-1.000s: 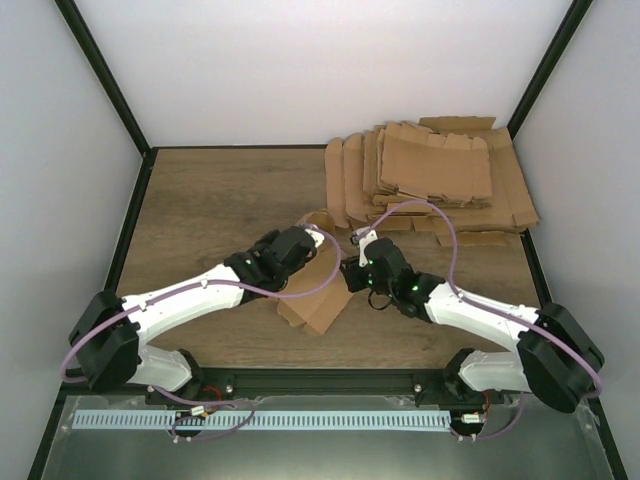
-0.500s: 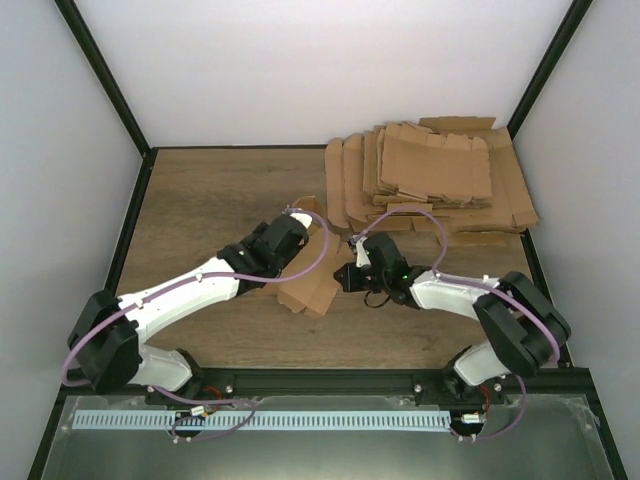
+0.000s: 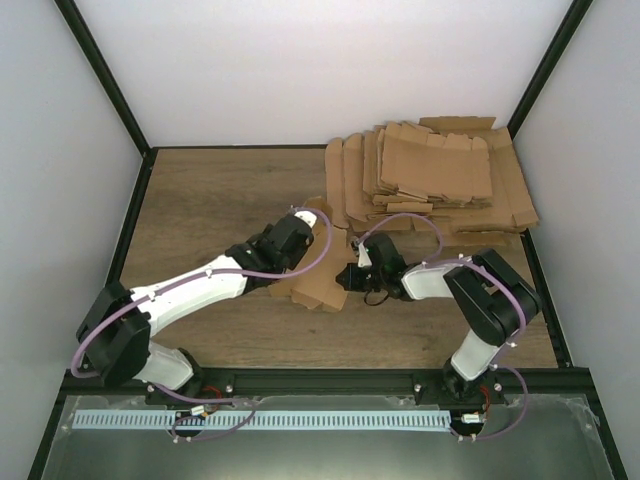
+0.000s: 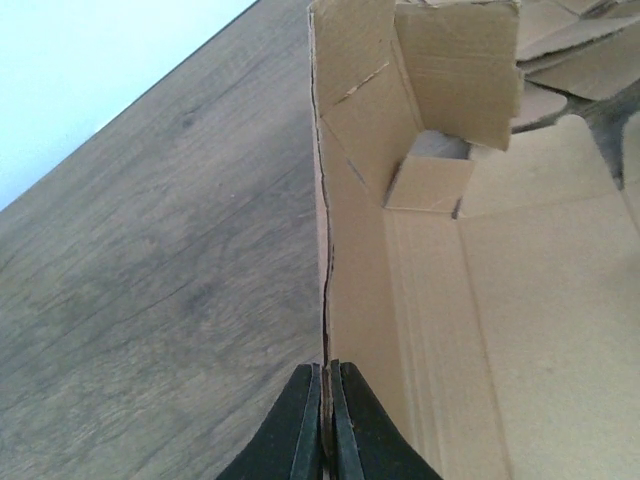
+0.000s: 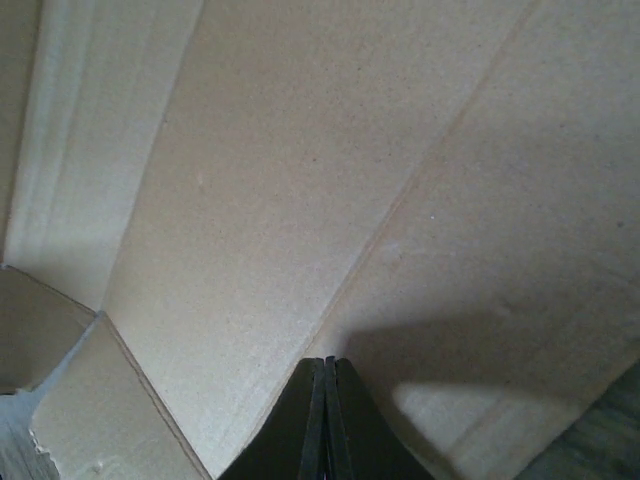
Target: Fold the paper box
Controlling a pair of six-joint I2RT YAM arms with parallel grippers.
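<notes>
The paper box is a partly folded brown sheet lying between the two arms, one side wall raised and end flaps standing at its far end. My left gripper is shut on the top edge of that raised wall. My right gripper is shut with nothing between its fingers. Its tips rest against the box's inner panel beside a crease.
A pile of flat cardboard blanks lies at the back right, just beyond the box. Bare wooden table stretches to the left and rear. Black frame posts stand along the sides.
The right gripper has closed and moved down against the box panel. The box and the left gripper have shifted slightly toward the back.
</notes>
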